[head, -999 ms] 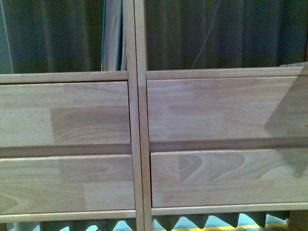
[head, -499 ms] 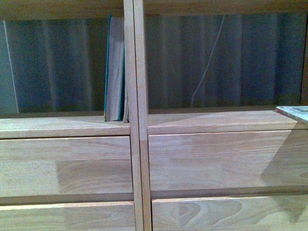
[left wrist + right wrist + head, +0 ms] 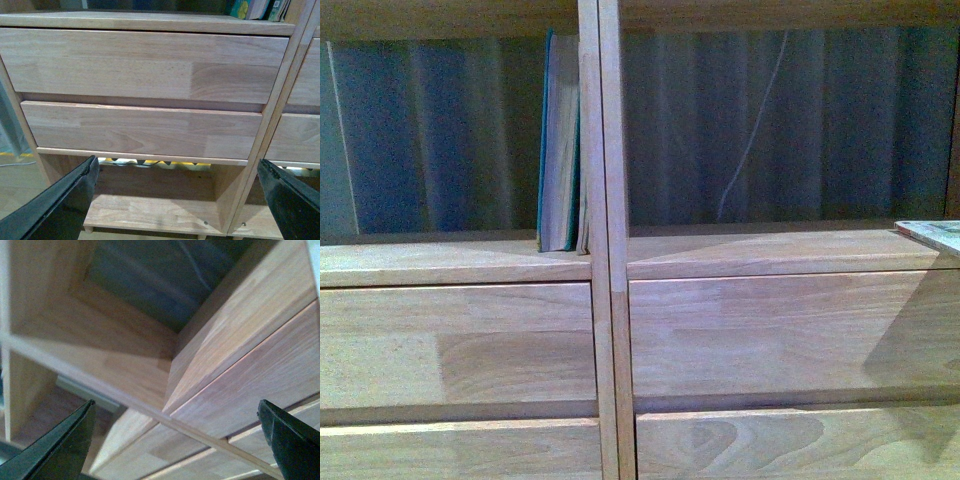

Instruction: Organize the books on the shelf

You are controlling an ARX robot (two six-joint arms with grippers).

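Observation:
The light wood shelf point(image 3: 610, 300) fills the front view, two columns split by a vertical post. A teal-covered book with yellowed pages point(image 3: 558, 150) stands upright in the left open compartment, against the post. A flat book's corner point(image 3: 930, 235) lies on the right shelf board at the frame's right edge. Neither gripper shows in the front view. My left gripper point(image 3: 177, 195) is open and empty in front of the left column's drawer fronts point(image 3: 145, 65); book bottoms point(image 3: 257, 9) show above them. My right gripper point(image 3: 175, 440) is open and empty, close to the shelf's wood point(image 3: 240, 365).
Dark pleated curtain point(image 3: 770, 120) with a thin white cable hangs behind the open-backed compartments. In the left wrist view a low open compartment point(image 3: 155, 210) sits under the drawers, with yellow floor tape behind it.
From one second ago the front view has risen: the drawer fronts dropped lower in frame and the open compartment with the teal book came into full view. Nothing has moved in the last half second.

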